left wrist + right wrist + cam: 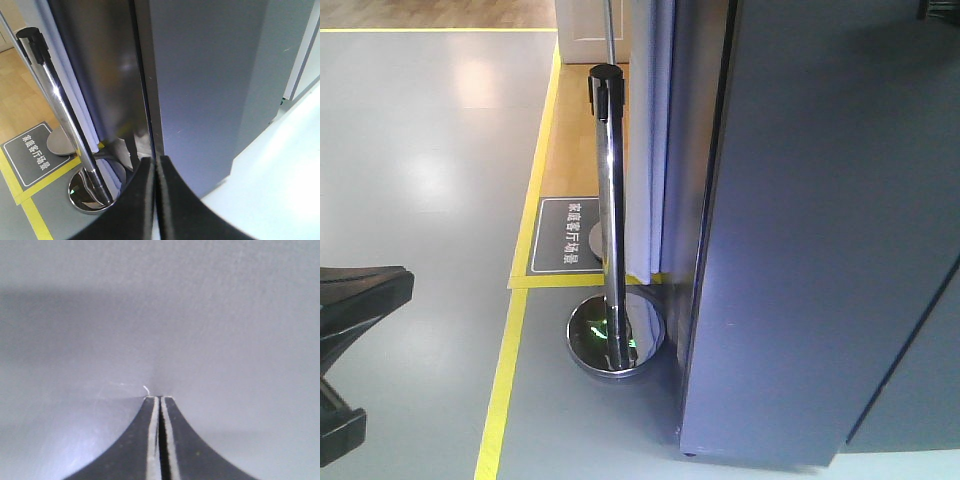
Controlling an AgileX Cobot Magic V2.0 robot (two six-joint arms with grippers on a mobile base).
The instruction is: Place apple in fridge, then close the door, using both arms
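Against the grey door point(160, 315), both grippers' jaws are pressed together; the apple stays hidden.

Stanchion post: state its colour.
Shiny chrome stanchion post with a black cap, clearest in the exterior front-facing view.

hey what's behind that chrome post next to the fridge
Behind the chrome post hangs a pale curtain, with wooden floor and a dark floor sign. The fridge hides whatever lies further right.
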